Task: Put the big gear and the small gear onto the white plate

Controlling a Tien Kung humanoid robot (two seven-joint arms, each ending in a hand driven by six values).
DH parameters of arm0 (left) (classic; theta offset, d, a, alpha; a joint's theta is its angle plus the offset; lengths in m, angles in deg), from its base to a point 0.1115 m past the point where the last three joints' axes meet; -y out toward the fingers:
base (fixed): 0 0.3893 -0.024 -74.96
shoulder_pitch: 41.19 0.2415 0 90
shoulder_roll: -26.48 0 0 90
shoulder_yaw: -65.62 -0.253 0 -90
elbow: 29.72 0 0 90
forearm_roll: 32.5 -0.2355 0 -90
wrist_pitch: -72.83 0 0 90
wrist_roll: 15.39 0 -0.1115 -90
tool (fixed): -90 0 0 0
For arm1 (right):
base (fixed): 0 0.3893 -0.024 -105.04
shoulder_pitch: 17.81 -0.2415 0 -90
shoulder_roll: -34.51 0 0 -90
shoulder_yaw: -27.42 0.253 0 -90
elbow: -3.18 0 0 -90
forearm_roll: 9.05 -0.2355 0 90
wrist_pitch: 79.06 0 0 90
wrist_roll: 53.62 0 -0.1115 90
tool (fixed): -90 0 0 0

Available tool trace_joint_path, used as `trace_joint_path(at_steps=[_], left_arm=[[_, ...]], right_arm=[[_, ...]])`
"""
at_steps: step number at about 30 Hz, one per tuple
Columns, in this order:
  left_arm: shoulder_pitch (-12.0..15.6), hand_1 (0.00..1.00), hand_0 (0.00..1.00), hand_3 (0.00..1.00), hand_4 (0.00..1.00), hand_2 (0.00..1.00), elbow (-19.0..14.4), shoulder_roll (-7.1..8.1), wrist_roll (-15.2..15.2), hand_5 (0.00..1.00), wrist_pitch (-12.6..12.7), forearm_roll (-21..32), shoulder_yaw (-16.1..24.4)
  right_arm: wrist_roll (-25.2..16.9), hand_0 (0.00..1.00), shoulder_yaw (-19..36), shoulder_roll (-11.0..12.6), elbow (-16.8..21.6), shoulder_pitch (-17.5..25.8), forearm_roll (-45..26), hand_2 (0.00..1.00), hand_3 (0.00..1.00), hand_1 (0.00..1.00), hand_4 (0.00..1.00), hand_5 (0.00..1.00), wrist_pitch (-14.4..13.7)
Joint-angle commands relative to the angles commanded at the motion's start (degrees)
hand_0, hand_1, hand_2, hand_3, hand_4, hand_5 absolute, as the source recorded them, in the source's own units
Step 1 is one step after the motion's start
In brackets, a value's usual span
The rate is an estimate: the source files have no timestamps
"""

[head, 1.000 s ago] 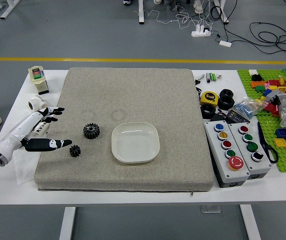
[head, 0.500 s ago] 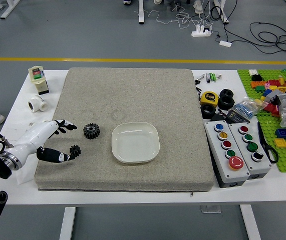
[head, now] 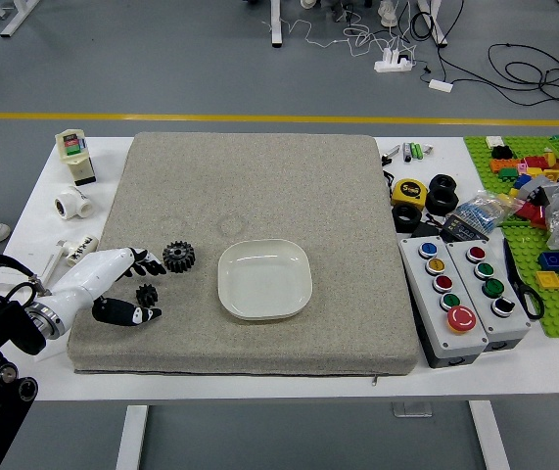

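My left hand (head: pixel 152 290) reaches in from the left over the grey mat, its fingers spread apart and holding nothing. The small black gear (head: pixel 146 295) lies in the gap between the thumb and the other fingers. Just beyond the fingertips, to the upper right, is the big black gear (head: pixel 178 257). The white plate (head: pixel 264 279) stands to the right of both gears, with nothing on it. My right hand is not in view.
The grey mat (head: pixel 259 186) covers the table's middle. White pipe fittings (head: pixel 73 204) and a small device (head: pixel 75 157) stand at left. Button boxes (head: pixel 444 300), a yellow tape measure (head: pixel 409 193), black rings, scissors and green boards with bricks (head: pixel 558 308) fill the right side.
My left hand has moved right and toward the near edge, so the small gear is now between its thumb and fingers. Both gears and the plate have stayed put.
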Motion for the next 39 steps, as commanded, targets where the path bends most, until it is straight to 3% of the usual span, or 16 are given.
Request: trace_joint_path(at_steps=[4,5,9,10,16,17,22,23,25,33,39], left_arm=[[0.0,0.507,0.421,0.564,0.613,0.540,0.8,0.03,0.2,0.048,-0.1,0.0,-0.1],[0.0,0.466,0.366,0.547,0.438,0.511,1.0,0.09,0.3,0.002,-0.2,0.0,-0.1],[-0.1,0.466,0.366,0.547,0.438,0.511,1.4,0.24,0.7,0.002,-0.5,0.0,-0.2],[-0.1,0.404,0.299,0.512,0.206,0.452,1.4,0.26,0.7,0.002,-0.5,0.0,-0.3],[0.0,0.404,0.299,0.512,0.206,0.452,1.1,0.46,1.0,0.002,-1.0,0.0,-0.4],[0.0,0.364,0.285,0.483,0.108,0.421,1.0,0.48,1.0,0.002,-1.1,0.0,-0.4],[-0.2,0.364,0.285,0.483,0.108,0.421,-0.4,0.79,1.0,0.002,-1.0,0.0,-0.9],[-0.3,0.348,0.282,0.469,0.049,0.410,-0.8,0.88,1.1,0.002,-0.8,0.0,-1.1],[-0.4,0.348,0.282,0.469,0.049,0.410,-1.8,1.02,1.1,0.002,-0.4,0.0,-1.5],[-3.7,0.346,0.283,0.468,0.019,0.409,-6.5,1.06,0.9,0.002,4.0,0.0,-6.3],[-7.6,0.354,0.286,0.476,0.036,0.418,-5.4,0.09,0.3,0.002,9.3,0.0,-12.0]], right_arm=[[0.0,0.664,0.0,0.0,0.0,0.2,0.2,0.752,0.569,0.671,0.760,0.615,0.0],[0.0,0.664,0.0,0.0,0.0,0.2,0.2,0.752,0.569,0.672,0.761,0.615,0.0],[0.1,0.664,0.0,-0.1,0.0,0.3,0.3,0.752,0.569,0.672,0.761,0.615,0.0],[0.1,0.663,0.0,-0.1,0.0,0.3,0.3,0.752,0.568,0.672,0.761,0.616,0.0],[0.0,0.663,0.1,-0.1,0.0,0.4,0.4,0.752,0.568,0.672,0.761,0.616,0.0],[0.0,0.664,0.0,-0.1,0.0,0.5,0.3,0.752,0.569,0.672,0.761,0.616,0.0],[0.0,0.664,-0.1,-0.1,0.0,0.4,0.0,0.752,0.569,0.672,0.761,0.616,0.0],[0.0,0.663,-0.1,-0.1,0.0,0.4,0.0,0.753,0.568,0.671,0.762,0.616,0.0],[0.0,0.663,-0.1,-0.1,0.0,0.4,-0.1,0.753,0.568,0.671,0.762,0.616,0.0],[0.0,0.663,-0.1,0.0,0.0,0.1,-0.3,0.753,0.568,0.672,0.762,0.616,0.0],[0.0,0.664,-0.4,0.0,0.0,-0.2,-0.6,0.753,0.568,0.671,0.762,0.616,-0.1]])
